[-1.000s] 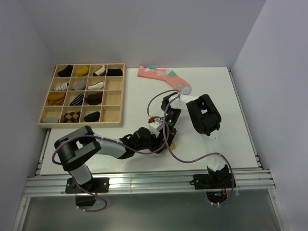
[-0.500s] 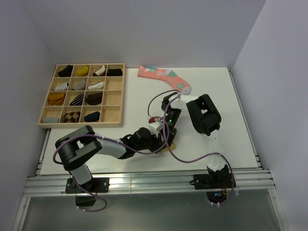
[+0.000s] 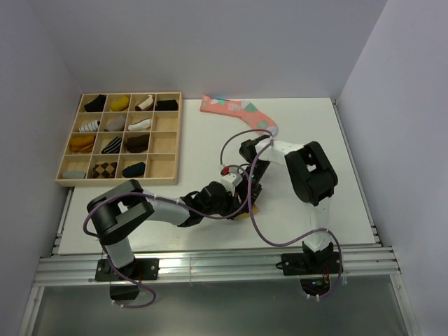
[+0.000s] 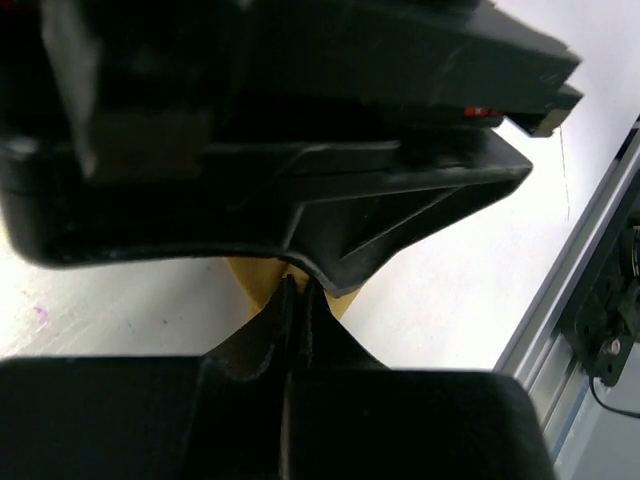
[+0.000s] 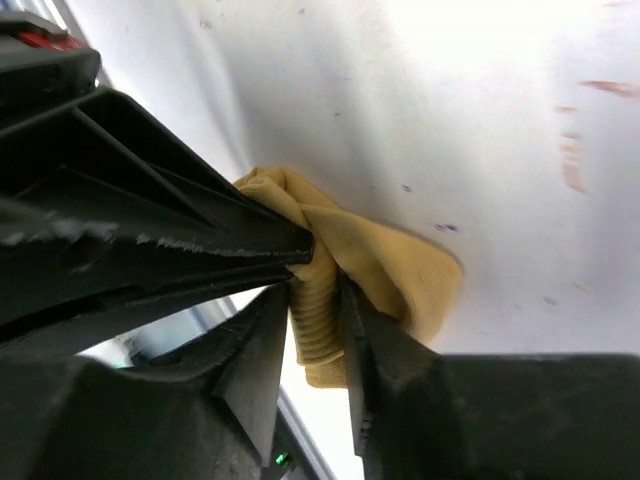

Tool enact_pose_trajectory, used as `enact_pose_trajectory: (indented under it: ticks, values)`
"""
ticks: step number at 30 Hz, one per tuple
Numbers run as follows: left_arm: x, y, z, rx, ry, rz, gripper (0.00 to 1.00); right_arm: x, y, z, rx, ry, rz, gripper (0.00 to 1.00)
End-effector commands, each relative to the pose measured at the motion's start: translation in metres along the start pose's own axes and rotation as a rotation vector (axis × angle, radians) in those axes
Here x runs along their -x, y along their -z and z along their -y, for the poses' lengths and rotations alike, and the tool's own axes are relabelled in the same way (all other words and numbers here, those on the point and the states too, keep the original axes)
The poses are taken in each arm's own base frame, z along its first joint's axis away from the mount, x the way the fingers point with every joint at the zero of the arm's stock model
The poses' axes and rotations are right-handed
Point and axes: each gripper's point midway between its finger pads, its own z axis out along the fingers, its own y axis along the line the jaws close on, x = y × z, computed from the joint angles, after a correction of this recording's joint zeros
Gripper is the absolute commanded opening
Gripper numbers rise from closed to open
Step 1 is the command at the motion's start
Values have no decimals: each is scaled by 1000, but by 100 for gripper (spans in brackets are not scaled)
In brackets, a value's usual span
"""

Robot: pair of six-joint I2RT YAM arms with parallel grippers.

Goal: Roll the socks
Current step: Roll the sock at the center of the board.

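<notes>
Left hand clamped shut, pinching fold of mustard sock. Right hand jaws narrowly parted around ribbed cuff; grip unclear. Sock bunched on surface, near front edge.

Sock colours on white worktop
Centre: mustard-tan sock, ribbed cuff; upper centre: pink sock, teal and white patches.
</notes>
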Motion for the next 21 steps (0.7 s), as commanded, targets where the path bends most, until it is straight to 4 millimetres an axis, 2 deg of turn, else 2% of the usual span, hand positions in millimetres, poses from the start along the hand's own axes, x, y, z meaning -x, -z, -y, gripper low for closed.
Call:
enact_pose_trajectory:
  ticks: [1, 6, 13, 16, 18, 21]
  values:
    - [-53, 4, -40, 161, 21, -177, 0, 27, 23, 41, -202, 90, 152, 38]
    - [-58, 4, -50, 212, 33, -199, 0, 25, 43, 41, -237, 39, 219, 41]
    - [-59, 3, -51, 223, 50, -209, 0, 15, 58, 42, -268, 6, 275, 44]
    - [-58, 4, -51, 235, 61, -221, 0, 10, 72, 45, -273, 1, 322, 45]
    - [-64, 7, -56, 269, 82, -261, 0, 6, 86, 48, -287, -5, 365, 45]
    - [-59, 5, -56, 290, 122, -270, 0, -2, 100, 56, -314, -20, 403, 44]
